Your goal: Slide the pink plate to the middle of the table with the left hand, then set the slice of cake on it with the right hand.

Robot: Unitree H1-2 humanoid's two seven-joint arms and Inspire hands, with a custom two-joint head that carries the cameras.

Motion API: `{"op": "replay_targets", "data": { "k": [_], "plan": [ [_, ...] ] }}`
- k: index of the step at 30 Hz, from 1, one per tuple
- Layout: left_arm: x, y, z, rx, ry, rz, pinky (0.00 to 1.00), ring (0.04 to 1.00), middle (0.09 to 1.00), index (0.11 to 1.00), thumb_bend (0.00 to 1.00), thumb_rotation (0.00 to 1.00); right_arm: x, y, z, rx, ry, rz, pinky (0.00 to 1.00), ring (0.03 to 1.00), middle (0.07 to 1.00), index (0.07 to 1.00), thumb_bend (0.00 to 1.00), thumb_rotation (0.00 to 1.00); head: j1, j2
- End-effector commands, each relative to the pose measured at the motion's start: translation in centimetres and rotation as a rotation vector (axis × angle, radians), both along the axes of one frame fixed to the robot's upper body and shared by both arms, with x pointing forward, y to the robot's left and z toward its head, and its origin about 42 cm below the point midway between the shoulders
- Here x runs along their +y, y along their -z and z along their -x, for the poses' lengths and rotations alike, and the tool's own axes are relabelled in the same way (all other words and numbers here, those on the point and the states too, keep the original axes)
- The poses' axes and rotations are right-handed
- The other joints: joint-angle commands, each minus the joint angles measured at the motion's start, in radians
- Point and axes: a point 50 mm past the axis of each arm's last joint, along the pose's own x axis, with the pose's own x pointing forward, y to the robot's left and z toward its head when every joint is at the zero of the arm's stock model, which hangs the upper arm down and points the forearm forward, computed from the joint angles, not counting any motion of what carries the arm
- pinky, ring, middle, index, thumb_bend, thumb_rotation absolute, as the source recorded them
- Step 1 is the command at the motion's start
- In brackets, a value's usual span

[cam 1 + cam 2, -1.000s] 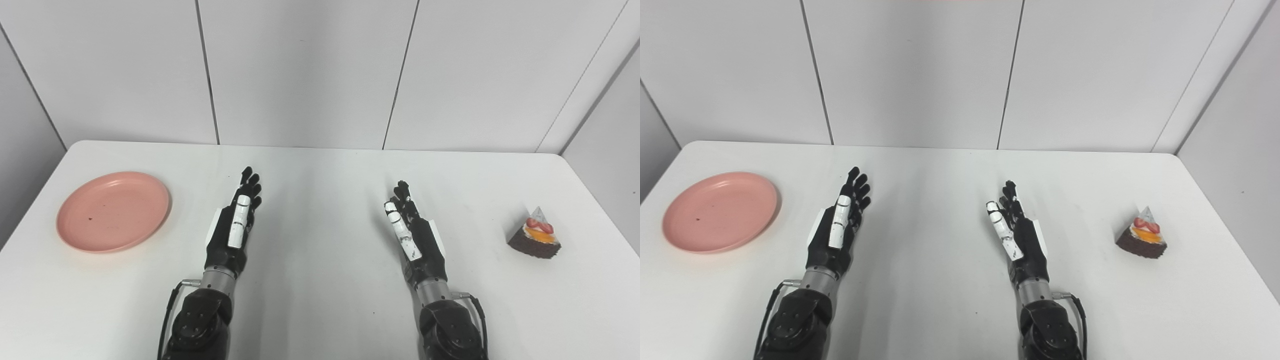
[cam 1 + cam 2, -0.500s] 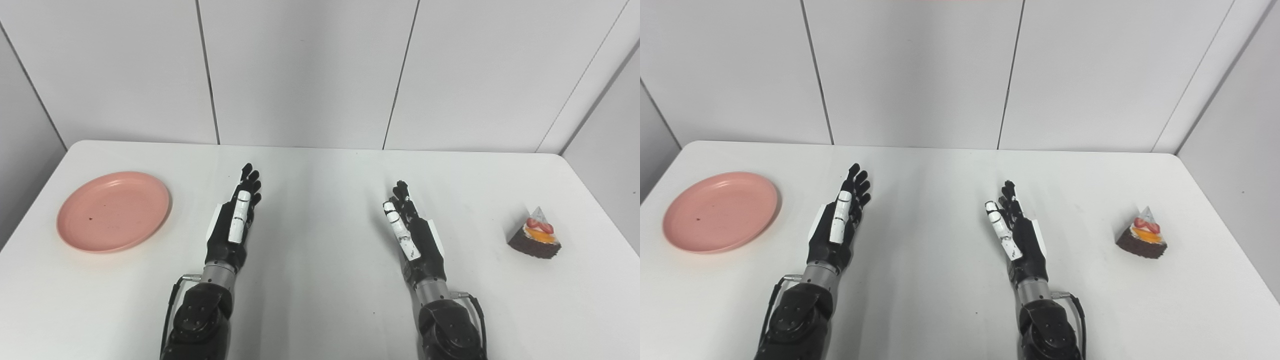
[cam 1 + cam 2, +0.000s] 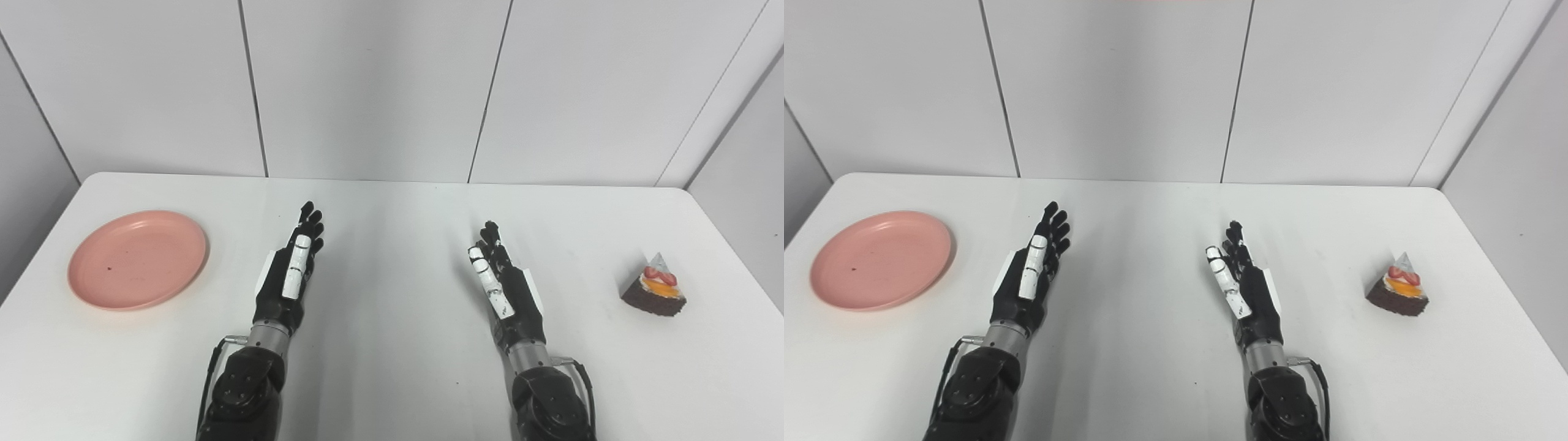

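A pink plate (image 3: 138,258) lies flat at the left side of the white table (image 3: 392,208). A wedge of chocolate cake (image 3: 654,288) with fruit on top stands near the right edge. My left hand (image 3: 291,272) is open and empty, fingers straight, held edge-up to the right of the plate and apart from it. My right hand (image 3: 505,285) is open and empty, fingers straight, well to the left of the cake. The same scene shows in the right eye view: plate (image 3: 881,260), cake (image 3: 1398,286), left hand (image 3: 1030,277), right hand (image 3: 1242,286).
White wall panels (image 3: 367,86) rise just behind the table's far edge. The table's left and right edges lie close to the plate and the cake.
My left hand has crept slightly forward and to the right. My right hand, the plate and the cake have hardly moved.
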Motion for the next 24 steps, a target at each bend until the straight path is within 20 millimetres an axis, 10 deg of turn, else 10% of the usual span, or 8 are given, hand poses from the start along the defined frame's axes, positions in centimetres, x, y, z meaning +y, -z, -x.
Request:
{"op": "replay_targets", "data": {
  "k": [1,24],
  "plan": [
    [0.79,3.07,1.85,0.099,-0.005,-0.004,1.0,1.0,1.0,1.0,0.71,1.0,0.34,-2.42,-0.75,-0.11,-0.008,-0.01,1.0,1.0,1.0,1.0,0.64,0.74,0.0,0.002],
    [0.65,3.09,1.9,0.098,0.009,-0.029,1.0,1.0,1.0,1.0,0.71,1.0,0.4,-2.4,-0.73,-0.106,-0.019,-0.017,1.0,1.0,1.0,1.0,0.67,0.74,0.0,0.002]
  ]
}}
